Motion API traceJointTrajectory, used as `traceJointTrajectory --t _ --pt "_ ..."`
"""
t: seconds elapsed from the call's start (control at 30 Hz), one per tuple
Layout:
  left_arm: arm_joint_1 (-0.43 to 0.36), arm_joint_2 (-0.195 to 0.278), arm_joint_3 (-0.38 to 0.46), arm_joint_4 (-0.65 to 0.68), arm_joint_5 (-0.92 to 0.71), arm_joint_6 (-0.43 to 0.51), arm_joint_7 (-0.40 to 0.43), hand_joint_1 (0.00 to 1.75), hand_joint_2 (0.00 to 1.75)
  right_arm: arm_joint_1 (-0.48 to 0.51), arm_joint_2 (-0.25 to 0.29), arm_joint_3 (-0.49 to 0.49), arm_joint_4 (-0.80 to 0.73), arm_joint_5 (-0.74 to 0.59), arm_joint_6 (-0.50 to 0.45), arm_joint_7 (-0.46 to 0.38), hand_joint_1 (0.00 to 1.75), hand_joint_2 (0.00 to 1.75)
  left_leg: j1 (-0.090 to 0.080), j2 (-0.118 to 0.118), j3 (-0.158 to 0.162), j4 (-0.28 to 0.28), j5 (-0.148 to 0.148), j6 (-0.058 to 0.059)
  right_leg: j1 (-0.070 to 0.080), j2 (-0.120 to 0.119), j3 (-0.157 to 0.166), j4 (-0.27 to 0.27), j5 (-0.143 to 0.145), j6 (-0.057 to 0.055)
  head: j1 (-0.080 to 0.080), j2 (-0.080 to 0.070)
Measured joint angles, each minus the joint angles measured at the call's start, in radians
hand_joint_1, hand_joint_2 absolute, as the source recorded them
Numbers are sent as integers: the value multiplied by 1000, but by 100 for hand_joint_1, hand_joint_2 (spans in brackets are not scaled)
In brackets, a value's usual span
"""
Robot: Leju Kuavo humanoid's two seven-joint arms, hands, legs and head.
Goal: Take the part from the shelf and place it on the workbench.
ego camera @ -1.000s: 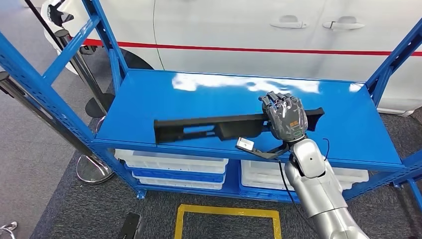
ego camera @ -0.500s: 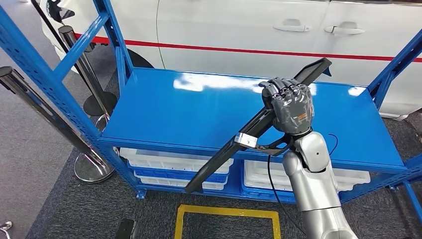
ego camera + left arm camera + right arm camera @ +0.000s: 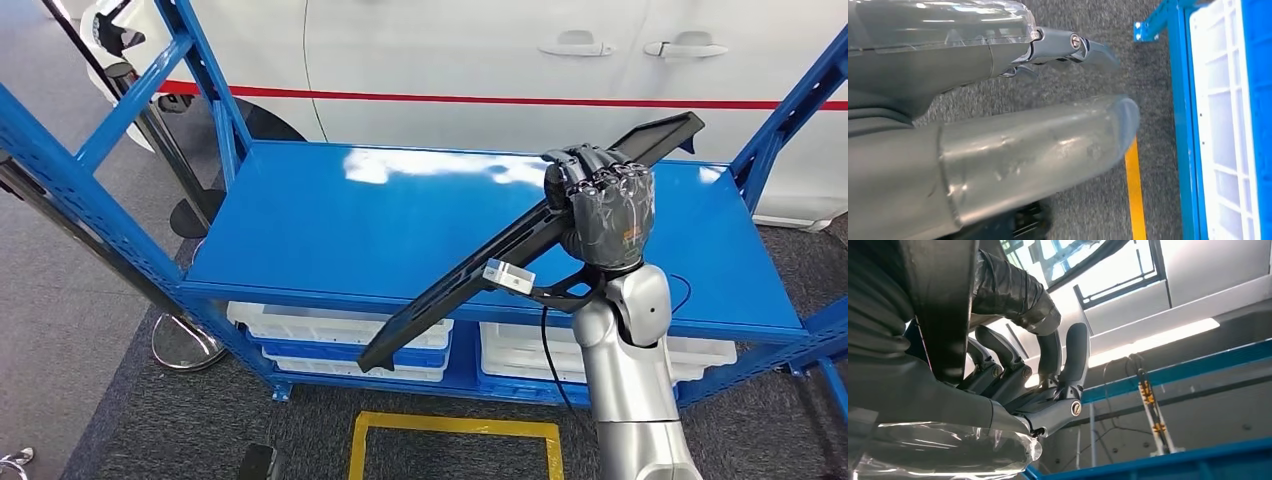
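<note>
The part (image 3: pixel 470 275) is a long black plastic trim piece. My right hand (image 3: pixel 603 215) grips it near its far end and holds it tilted above the blue shelf (image 3: pixel 350 220). Its low end hangs past the shelf's front edge and its high end points toward the car. In the right wrist view my fingers (image 3: pixel 1068 360) curl around the black part (image 3: pixel 943 305). My left hand (image 3: pixel 1038 145) hangs over the grey floor beside the shelf with nothing in it, fingers apart.
A white car (image 3: pixel 480 50) stands right behind the shelf. White bins (image 3: pixel 330 330) sit on the lower level. Blue uprights (image 3: pixel 90 190) frame both sides, and chrome stanchion posts (image 3: pixel 185 335) stand at the left. A yellow floor marking (image 3: pixel 455 430) lies in front.
The part lay flat on the shelf under my right hand; it is now lifted off and tilted steeply. Since half a second ago, hand and part have moved slightly right.
</note>
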Motion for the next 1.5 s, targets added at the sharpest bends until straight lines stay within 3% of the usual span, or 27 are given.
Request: traceJointTrajectory --t 0.03,0.07,0.1,0.17,0.23,0.33,0.4,0.5,0.53,0.57,0.6,0.63,0.7,0.73,0.77,0.9,0.97,1.03,1.1,1.13,1.2,1.27,1.4,1.43,1.5 --pt "1 0 0 0 0 -5 1 0 0 1 1 7 -4 -6 0 7 175 175 0 0 -20 41 -9 -1 2 0 0 1 -1 -1 0 0" --pt "3 -1 0 0 0 -9 2 0 0 2 2 19 -8 -9 0 17 175 175 0 0 -22 45 1 0 4 1 0 2 -1 -1 0 0" --pt "3 -1 0 0 0 -11 2 0 0 3 3 30 -12 -12 1 26 175 175 0 0 -8 15 26 2 5 1 0 4 -3 -1 0 0" --pt "2 -2 0 0 0 -15 2 0 0 2 5 56 -25 -17 1 44 175 175 -1 1 58 -120 88 10 6 3 2 9 -7 2 0 0" --pt "1 -3 0 0 0 -20 3 0 0 0 6 82 -35 -27 1 62 175 175 -5 0 103 -213 115 17 9 4 0 14 -10 10 0 0" --pt "4 -6 0 0 0 -24 5 0 0 -2 6 121 -45 -37 1 81 175 175 -8 -2 107 -227 117 27 10 4 -1 11 -8 24 0 0" --pt "4 -8 0 0 0 -25 9 0 0 -6 6 147 -54 -50 1 91 175 175 -3 -1 110 -235 123 38 9 3 -9 32 -26 34 1 0" --pt "5 -10 0 0 -1 -27 19 0 0 -9 5 189 -65 -79 0 106 175 175 0 1 110 -240 126 47 4 2 -84 196 -114 45 1 0" --pt "7 -10 -1 0 -2 -27 23 0 0 -7 5 204 -67 -86 0 112 175 175 0 1 110 -240 126 47 2 2 -113 255 -135 48 1 0" --pt "9 -11 -1 0 -4 -27 27 0 0 -5 4 218 -69 -92 0 116 175 175 0 1 110 -240 126 47 1 2 -130 288 -139 50 1 0" --pt "11 -12 -2 0 -9 -23 33 0 0 -4 3 234 -72 -98 0 121 175 175 0 1 110 -240 125 46 0 2 -128 280 -123 50 1 0" --pt "12 -13 -3 0 -14 -16 40 0 0 -2 3 249 -78 -103 0 123 175 175 0 0 111 -239 125 45 0 2 -107 234 -90 48 1 0" --pt "13 -16 -8 0 -28 2 52 0 0 -1 2 286 -96 -115 0 126 175 175 -2 -2 112 -237 122 40 2 2 -39 95 -25 41 1 0" --pt "13 -17 -11 0 -32 11 56 0 0 2 2 306 -105 -122 0 125 175 175 -4 -2 112 -236 121 36 4 2 -16 45 -9 37 1 0" --pt "14 -18 -14 0 -33 15 59 0 0 8 2 326 -115 -132 0 122 175 175 -5 -2 111 -236 120 31 7 3 -4 17 -5 33 1 0" --pt "20 -17 -16 0 -8 -9 52 0 0 46 5 400 -146 -163 1 106 175 175 -3 -1 106 -221 106 9 7 3 3 0 -4 10 0 0" --pt "21 -15 -15 0 0 -24 44 0 0 58 10 431 -153 -165 1 102 175 175 -1 0 70 -138 55 1 5 0 7 -4 -2 -3 0 0" --pt "25 -11 -15 0 3 -29 44 0 0 71 14 452 -156 -165 1 100 175 175 0 0 10 -9 -2 -5 7 -2 7 -3 -4 -8 0 0" --pt "31 -8 -15 0 3 -29 56 0 0 86 16 470 -157 -166 1 93 175 175 0 0 -17 44 -5 -7 9 -2 7 0 -6 -10 0 0" --pt "33 -5 -15 0 3 -30 66 0 0 94 17 480 -158 -165 1 87 175 175 0 0 -2 14 20 -6 9 -1 7 2 -7 -9 0 0" --pt "35 1 -15 0 4 -35 90 0 0 112 25 501 -161 -161 1 71 175 175 -2 1 65 -122 82 0 10 1 9 7 -12 -5 0 0" --pt "34 6 -14 0 4 -41 114 0 0 129 33 522 -166 -161 1 61 175 175 -5 0 111 -217 110 9 13 2 7 12 -16 3 0 0" --pt "38 12 -11 0 4 -45 130 0 0 142 40 542 -173 -170 1 59 175 175 -3 -2 117 -236 116 30 13 2 5 18 -23 24 1 0" --pt "38 13 -11 0 3 -45 131 0 0 142 40 543 -175 -170 0 59 175 175 0 -1 118 -240 119 35 12 2 -5 42 -40 29 1 0" --pt "37 15 -10 0 -1 -41 141 0 0 143 40 545 -178 -172 0 59 175 175 1 0 119 -242 121 42 8 2 -53 149 -103 39 2 0"
